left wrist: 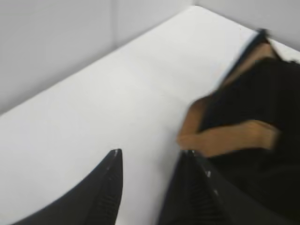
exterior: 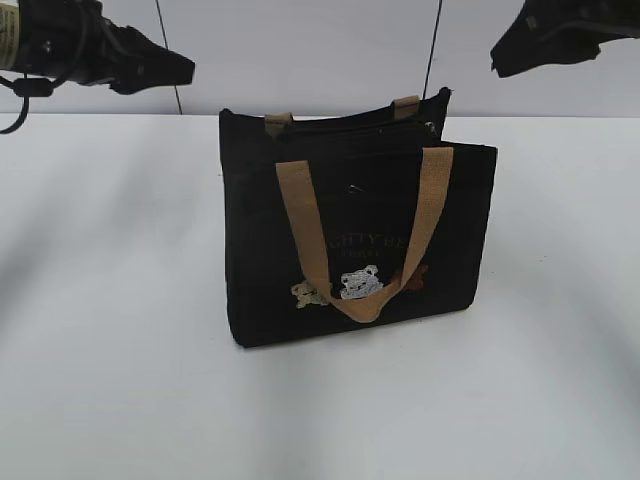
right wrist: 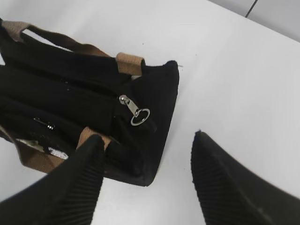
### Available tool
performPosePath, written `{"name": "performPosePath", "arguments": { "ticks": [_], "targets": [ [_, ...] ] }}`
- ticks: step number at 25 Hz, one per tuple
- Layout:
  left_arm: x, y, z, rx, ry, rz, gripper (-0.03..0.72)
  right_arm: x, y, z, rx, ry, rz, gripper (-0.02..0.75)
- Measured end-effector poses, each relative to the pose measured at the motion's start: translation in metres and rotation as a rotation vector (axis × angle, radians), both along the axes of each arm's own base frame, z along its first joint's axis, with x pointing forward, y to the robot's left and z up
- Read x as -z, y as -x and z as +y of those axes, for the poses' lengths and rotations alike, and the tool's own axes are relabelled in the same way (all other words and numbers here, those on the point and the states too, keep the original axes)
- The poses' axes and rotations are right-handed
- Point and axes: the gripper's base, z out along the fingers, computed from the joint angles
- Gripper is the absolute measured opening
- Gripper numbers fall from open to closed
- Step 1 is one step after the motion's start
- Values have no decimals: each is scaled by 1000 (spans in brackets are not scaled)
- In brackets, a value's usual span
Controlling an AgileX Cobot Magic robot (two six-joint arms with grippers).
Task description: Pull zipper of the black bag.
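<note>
A black bag (exterior: 400, 225) with tan handles (exterior: 305, 235) stands upright in the middle of the white table. Its silver zipper pull with a ring (right wrist: 136, 111) lies at the bag's top right end in the right wrist view, on the bag (right wrist: 70, 93). My right gripper (right wrist: 147, 138) is open and empty, high above that end of the bag; it shows at the top right of the exterior view (exterior: 545, 45). My left gripper (left wrist: 150, 157) is open and empty, raised left of the bag (left wrist: 262, 108); it shows at the top left of the exterior view (exterior: 150, 70).
The white table (exterior: 110, 300) runs back to a pale wall with dark vertical seams (exterior: 435, 50). A bear print and faint lettering (exterior: 360, 280) mark the bag's front.
</note>
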Motion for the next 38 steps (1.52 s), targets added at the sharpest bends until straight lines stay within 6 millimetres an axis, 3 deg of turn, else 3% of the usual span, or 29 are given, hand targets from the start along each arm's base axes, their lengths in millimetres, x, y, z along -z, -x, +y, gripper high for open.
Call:
{"name": "performPosePath", "arguments": {
  "ticks": [8, 11, 18, 23, 27, 33, 38],
  "targets": [
    [-2, -30, 52, -736, -83, -14, 364, -8, 16, -4, -6, 4, 47, 450],
    [1, -31, 67, -894, -120, -37, 365, -9, 19, -4, -7, 6, 62, 451],
    [13, -25, 74, -990, -101, 19, 365, -8, 22, -4, -14, 14, 93, 451],
    [13, -22, 92, -1144, -252, -39, 375, -7, 24, -5, -18, 18, 109, 451],
    [21, -15, 97, -1221, -271, 88, 392, -6, 24, -5, -20, 20, 117, 451],
    [36, -5, 75, -1102, -273, 306, 393, -6, 25, -5, -21, 22, 132, 451],
    [21, 8, 45, -949, -341, 293, 368, -6, 26, -5, 56, -27, 166, 451]
  ]
}}
